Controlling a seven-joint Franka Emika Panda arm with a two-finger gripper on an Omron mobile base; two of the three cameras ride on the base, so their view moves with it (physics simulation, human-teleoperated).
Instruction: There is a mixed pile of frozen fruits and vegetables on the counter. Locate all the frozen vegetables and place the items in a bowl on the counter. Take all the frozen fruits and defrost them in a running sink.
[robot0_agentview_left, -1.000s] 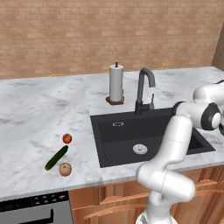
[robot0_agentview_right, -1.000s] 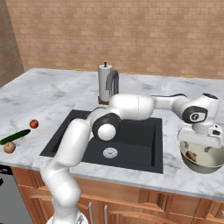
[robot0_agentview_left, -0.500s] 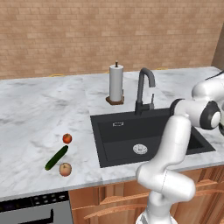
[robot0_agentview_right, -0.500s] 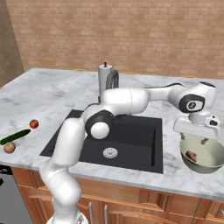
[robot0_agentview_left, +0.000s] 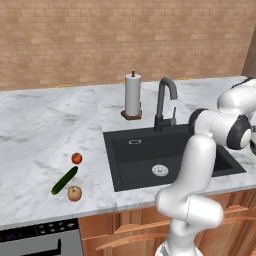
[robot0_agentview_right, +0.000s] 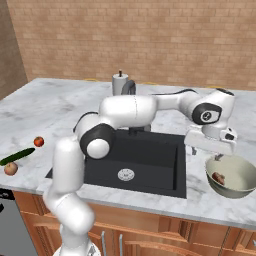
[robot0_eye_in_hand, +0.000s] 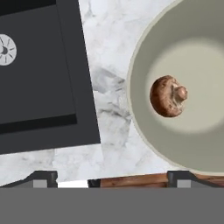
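Observation:
The brownish-white round vegetable (robot0_eye_in_hand: 168, 96) lies in the cream bowl (robot0_eye_in_hand: 199, 48), which stands on the marble counter (robot0_agentview_right: 60, 107) right of the black sink (robot0_agentview_right: 145, 152). My gripper (robot0_agentview_right: 212, 151) hangs open and empty over the bowl's (robot0_agentview_right: 239, 190) left rim, with the lump (robot0_agentview_right: 218, 177) just below it. In the hand view its tips (robot0_eye_in_hand: 111, 178) stand wide apart. On the counter (robot0_agentview_left: 40, 130) far left of the sink (robot0_agentview_left: 170, 150) lie the green stick (robot0_agentview_left: 64, 180), the red ball (robot0_agentview_left: 76, 158) and the orange-tan ball (robot0_agentview_left: 74, 193). From the right base they are the stick (robot0_agentview_right: 17, 156), red ball (robot0_agentview_right: 39, 141) and tan ball (robot0_agentview_right: 10, 168).
A dark gooseneck faucet (robot0_agentview_left: 166, 100) and a paper towel roll (robot0_agentview_left: 132, 95) stand behind the sink. A silver drain (robot0_agentview_right: 126, 174) sits in the basin floor. A brick wall runs along the back. Wooden cabinets lie under the counter's front edge.
The hand has drifted left from over the bowl's middle toward its sink-side rim and turned at the wrist. The lump stays in the bowl.

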